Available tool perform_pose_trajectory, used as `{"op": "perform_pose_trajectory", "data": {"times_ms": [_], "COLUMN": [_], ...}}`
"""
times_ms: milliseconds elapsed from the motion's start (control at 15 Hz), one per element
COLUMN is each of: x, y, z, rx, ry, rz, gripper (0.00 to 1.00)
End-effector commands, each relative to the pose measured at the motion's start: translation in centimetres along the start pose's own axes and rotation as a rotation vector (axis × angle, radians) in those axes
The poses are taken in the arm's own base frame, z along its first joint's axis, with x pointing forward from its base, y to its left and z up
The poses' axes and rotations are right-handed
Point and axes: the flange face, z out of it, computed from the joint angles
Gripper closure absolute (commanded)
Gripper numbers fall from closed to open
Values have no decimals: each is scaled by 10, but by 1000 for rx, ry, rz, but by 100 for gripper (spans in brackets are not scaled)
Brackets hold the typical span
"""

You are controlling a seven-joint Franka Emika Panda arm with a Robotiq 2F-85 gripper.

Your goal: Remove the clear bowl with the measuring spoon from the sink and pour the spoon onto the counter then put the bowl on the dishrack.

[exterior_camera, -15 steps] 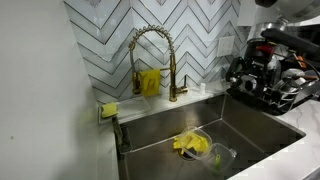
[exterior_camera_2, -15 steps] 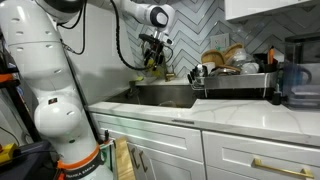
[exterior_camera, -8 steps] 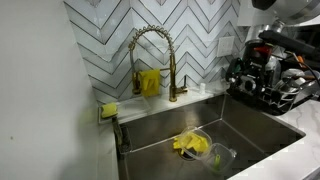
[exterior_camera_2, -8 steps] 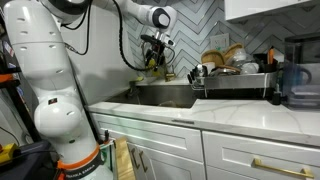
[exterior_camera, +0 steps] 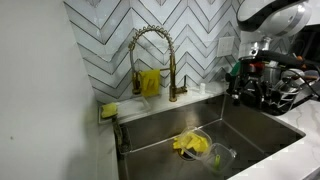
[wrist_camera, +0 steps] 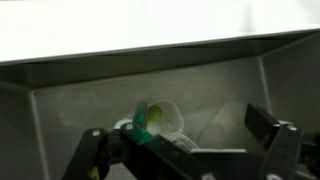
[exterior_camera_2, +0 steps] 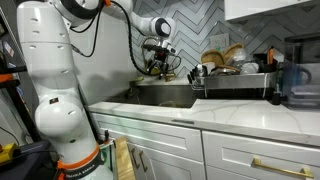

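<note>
Hand [wrist_camera: 178,138] hangs wide open and empty above the clear bowl [wrist_camera: 168,113].

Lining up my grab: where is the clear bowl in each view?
In an exterior view: clear bowl low, right of centre, on the sink floor.
In an exterior view: not visible, hidden below the sink rim.
Wrist view: bowl at centre, slightly low.
Shared landmark: the sink's steel walls.

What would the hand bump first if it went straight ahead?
Probably the clear bowl with the green spoon in the sink; it lies ahead of the open hand, though depth is unclear.
</note>
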Motion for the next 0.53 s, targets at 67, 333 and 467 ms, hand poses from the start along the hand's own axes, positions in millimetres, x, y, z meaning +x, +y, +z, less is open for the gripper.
{"op": "perform_pose_trajectory", "data": {"times_ms": [67, 333, 467], "x": [39, 46, 48], "y": [-18, -19, -18], "z": [35, 42, 44], "rx": [-125, -92, -91], "ry": [11, 15, 14], "rz": [-173, -168, -173], "gripper": [0, 0, 0]}}
